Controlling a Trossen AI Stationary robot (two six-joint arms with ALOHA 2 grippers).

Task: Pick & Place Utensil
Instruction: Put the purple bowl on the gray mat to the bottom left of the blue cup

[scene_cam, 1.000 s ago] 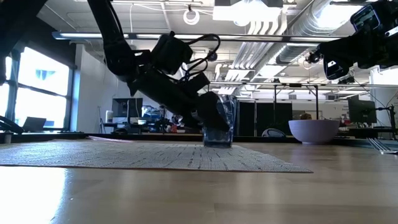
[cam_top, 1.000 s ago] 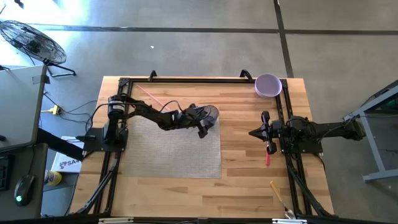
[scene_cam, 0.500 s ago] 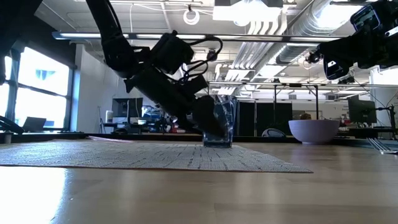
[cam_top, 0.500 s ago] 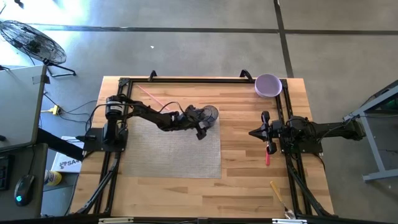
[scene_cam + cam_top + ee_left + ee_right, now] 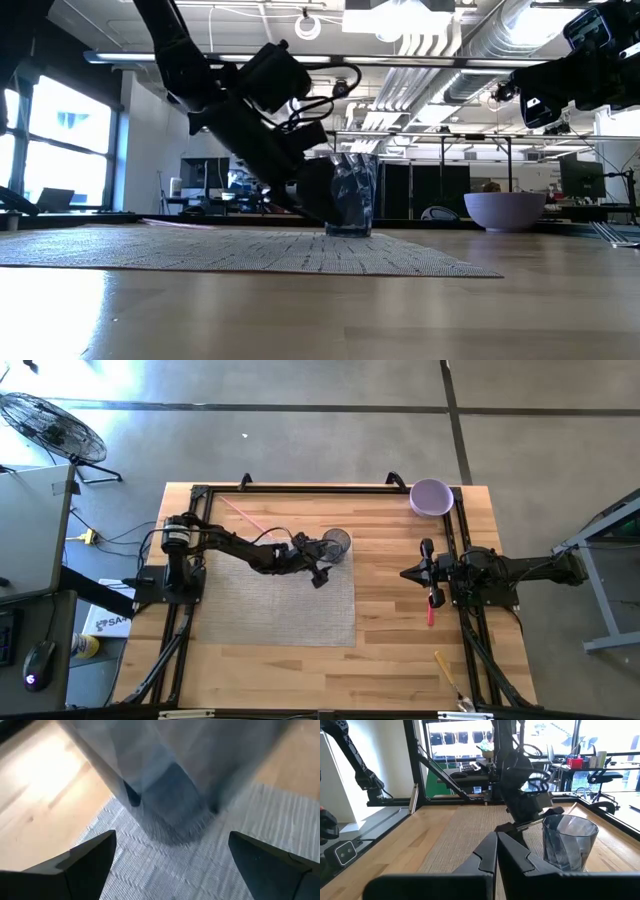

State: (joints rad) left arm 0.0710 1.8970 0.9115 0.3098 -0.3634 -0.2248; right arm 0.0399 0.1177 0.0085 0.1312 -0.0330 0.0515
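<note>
A clear drinking glass (image 5: 338, 543) stands upright with its base on the far right corner of the grey woven mat (image 5: 260, 605); it also shows in the low view (image 5: 352, 195) and the right wrist view (image 5: 568, 841). My left gripper (image 5: 320, 572) is open just left of the glass, its fingers apart in the left wrist view (image 5: 170, 862) with the glass (image 5: 175, 775) ahead of them, untouched. My right gripper (image 5: 408, 573) waits shut at the table's right side (image 5: 496, 851). A red-handled utensil (image 5: 432, 605) lies on the wood beside the right arm.
A purple bowl (image 5: 431, 497) sits at the far right corner. A thin pink stick (image 5: 245, 515) lies on the wood behind the mat. A yellow-handled utensil (image 5: 449, 671) lies near the right near edge. Black frame rails (image 5: 460, 610) run along both sides.
My left gripper has drawn back from the glass toward the table's left edge, uncovering more of it. The glass has stayed upright on the mat's corner.
</note>
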